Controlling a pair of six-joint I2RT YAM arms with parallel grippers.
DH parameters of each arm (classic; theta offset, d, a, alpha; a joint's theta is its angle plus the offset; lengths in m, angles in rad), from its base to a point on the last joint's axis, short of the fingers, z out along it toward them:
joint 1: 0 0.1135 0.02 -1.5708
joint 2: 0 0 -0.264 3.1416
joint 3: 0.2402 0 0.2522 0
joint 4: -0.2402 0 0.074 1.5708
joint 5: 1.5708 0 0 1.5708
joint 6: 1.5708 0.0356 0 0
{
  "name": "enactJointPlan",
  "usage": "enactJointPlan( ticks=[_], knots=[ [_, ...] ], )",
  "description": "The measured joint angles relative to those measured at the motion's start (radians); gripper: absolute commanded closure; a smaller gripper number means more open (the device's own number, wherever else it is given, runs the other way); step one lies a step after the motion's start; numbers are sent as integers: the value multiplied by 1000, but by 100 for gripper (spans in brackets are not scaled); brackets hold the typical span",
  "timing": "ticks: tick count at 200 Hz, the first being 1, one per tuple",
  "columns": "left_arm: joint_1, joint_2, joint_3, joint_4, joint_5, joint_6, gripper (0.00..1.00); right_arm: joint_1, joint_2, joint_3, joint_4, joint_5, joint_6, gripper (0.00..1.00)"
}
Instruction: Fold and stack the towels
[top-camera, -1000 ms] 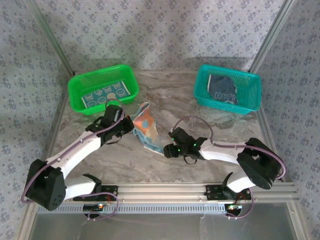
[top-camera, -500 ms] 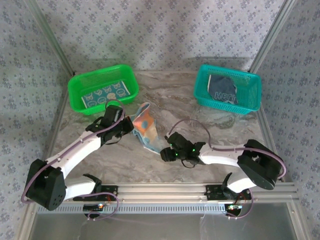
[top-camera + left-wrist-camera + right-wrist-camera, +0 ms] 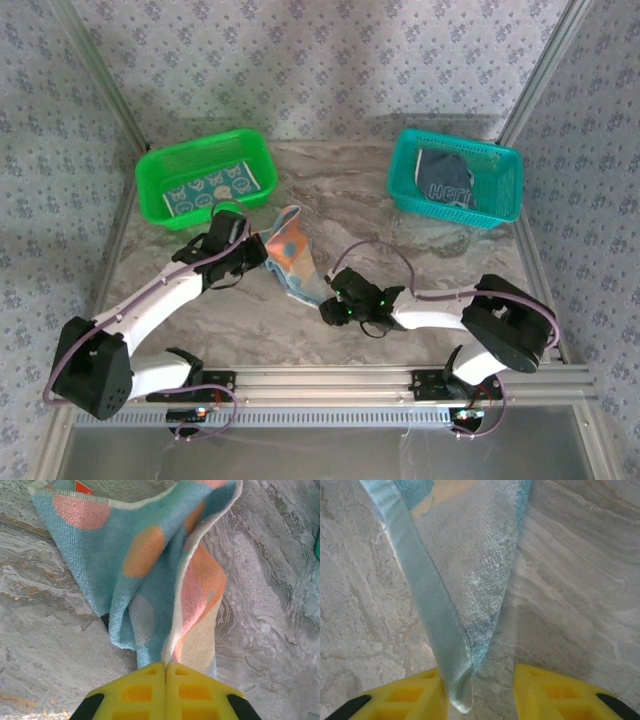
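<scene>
The left gripper (image 3: 165,668) pinches one end of the spotty blue towel (image 3: 150,580) tight. The towel stretches low over the table (image 3: 350,190). Its other corner sits between the parted jaws of the right gripper (image 3: 479,673), touching one finger.

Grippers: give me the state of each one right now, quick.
Left gripper: shut on the light blue dotted towel.
Right gripper: open, one finger on either side of that towel's corner, not clamped on it.

Green basket (image 3: 155,200), teal basket (image 3: 404,178), marble table (image 3: 350,195)
</scene>
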Motion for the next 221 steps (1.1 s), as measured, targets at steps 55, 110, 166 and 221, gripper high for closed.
enactJointPlan(
  ticks=[55, 110, 166, 221],
  knots=[
    [0, -2, 26, -23, 0, -5, 100, 18, -8, 7, -31, 71, -24, 100],
    [-13, -143, 121, -121, -11, -39, 100, 23, -306, 97, -261, 309, -80, 100],
    [-76, -133, 470, -185, -60, -16, 100, -91, -489, 336, -340, 481, -276, 100],
    [-79, 82, 895, -262, -96, 108, 100, -302, -371, 689, -340, 430, -410, 100]
  ],
)
